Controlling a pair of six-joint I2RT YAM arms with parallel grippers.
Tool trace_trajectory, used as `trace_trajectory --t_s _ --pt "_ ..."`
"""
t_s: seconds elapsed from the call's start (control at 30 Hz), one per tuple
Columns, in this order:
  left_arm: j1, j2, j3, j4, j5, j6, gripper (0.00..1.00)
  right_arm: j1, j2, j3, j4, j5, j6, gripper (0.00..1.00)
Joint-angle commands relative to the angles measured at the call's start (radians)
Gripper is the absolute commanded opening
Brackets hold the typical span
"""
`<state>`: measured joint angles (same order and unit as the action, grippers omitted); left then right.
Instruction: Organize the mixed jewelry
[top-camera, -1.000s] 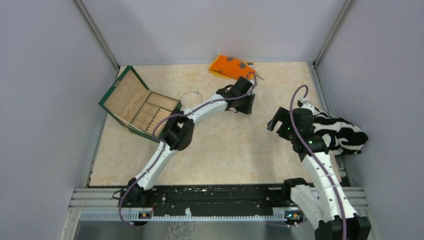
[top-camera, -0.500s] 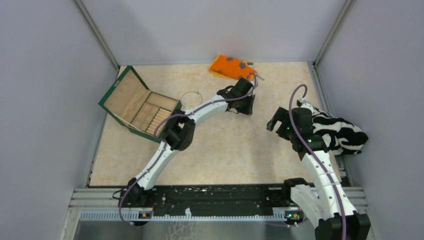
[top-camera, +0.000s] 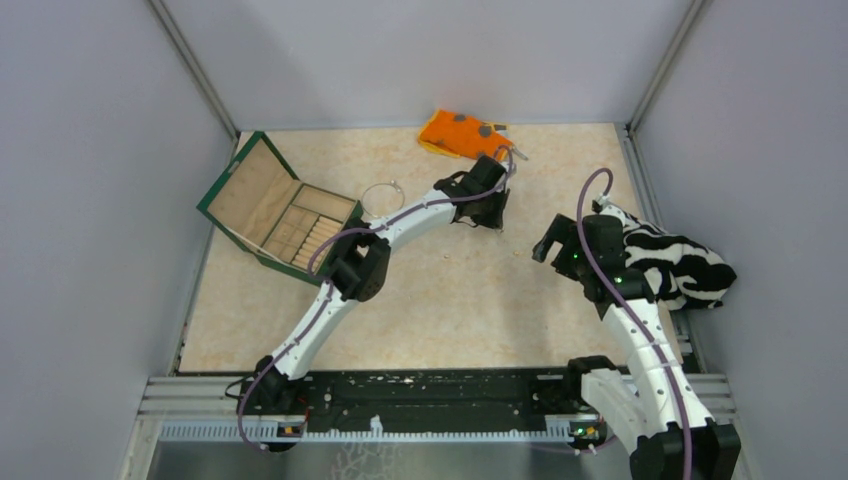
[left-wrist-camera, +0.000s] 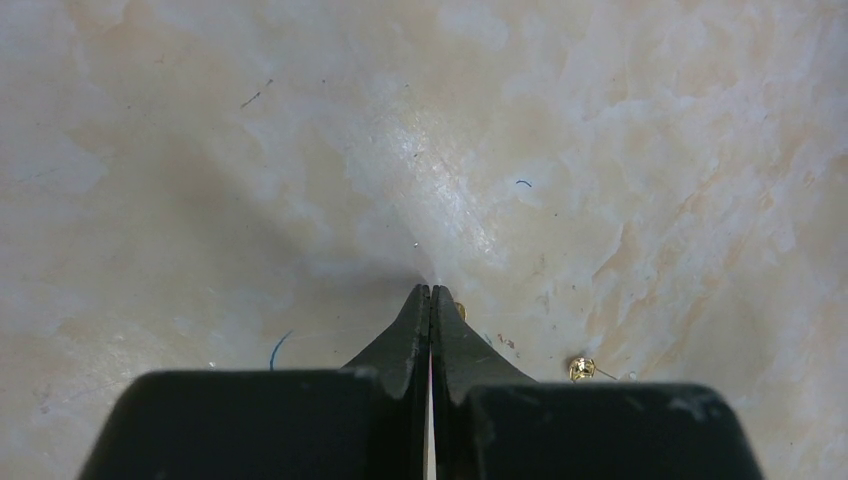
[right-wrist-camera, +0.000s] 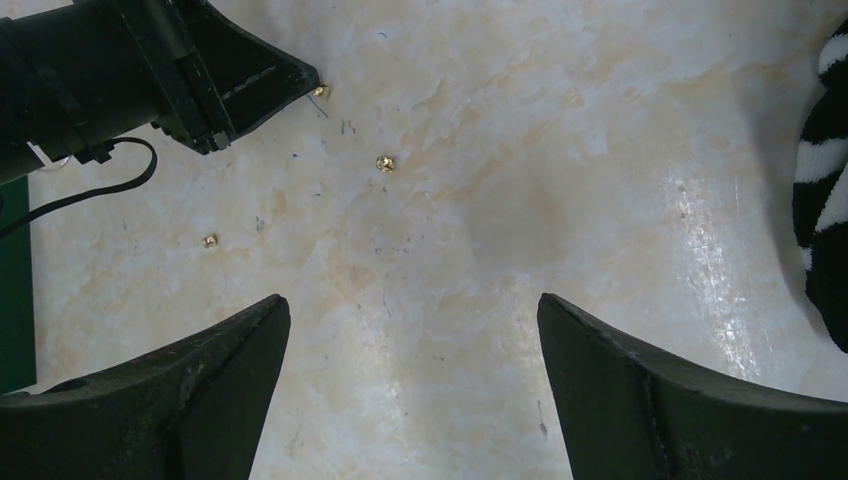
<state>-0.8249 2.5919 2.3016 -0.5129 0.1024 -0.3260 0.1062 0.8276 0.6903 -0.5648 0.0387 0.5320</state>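
My left gripper (left-wrist-camera: 431, 292) is shut with its tips down at the table; it also shows in the top view (top-camera: 478, 222). A tiny gold piece (left-wrist-camera: 459, 310) lies against the outside of its right finger, not between the jaws. It also shows in the right wrist view (right-wrist-camera: 320, 91). A second gold stud (left-wrist-camera: 580, 368) lies just to the right and also shows in the right wrist view (right-wrist-camera: 385, 163). A third gold piece (right-wrist-camera: 209, 241) lies further off. A thin silvery bangle (top-camera: 381, 192) lies by the box. My right gripper (right-wrist-camera: 412, 302) is open and empty above bare table.
An open green jewellery box (top-camera: 280, 215) with wooden compartments stands at the left. An orange grey-spotted cloth (top-camera: 462, 133) lies at the back. A black-and-white striped cloth (top-camera: 675, 265) lies at the right edge beside my right arm; its edge also shows in the right wrist view (right-wrist-camera: 825, 200).
The right arm has shifted very slightly. The left gripper stays at the same spot on the table.
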Motion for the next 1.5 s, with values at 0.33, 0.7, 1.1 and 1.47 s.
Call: trace_trajectory --t_s 0.33,0.7,1.1,1.47 --pt "0.015 -0.313 -0.149 -0.080 0.114 0.081 0.00 -0.007 0.014 0.062 0.062 -0.014 0.003 0.93" --pt "0.252 -0.602 -0.497 -0.026 0.593 0.087 0.00 -0.005 -0.015 0.042 0.064 -0.026 -0.003 0.93" --pt "0.419 -0.699 -0.720 0.087 0.894 0.099 0.00 -0.007 -0.046 0.020 0.067 -0.034 0.004 0.93" --pt "0.501 -0.691 -0.882 0.475 1.262 -0.220 0.00 -0.007 -0.065 0.023 0.058 -0.034 0.007 0.93"
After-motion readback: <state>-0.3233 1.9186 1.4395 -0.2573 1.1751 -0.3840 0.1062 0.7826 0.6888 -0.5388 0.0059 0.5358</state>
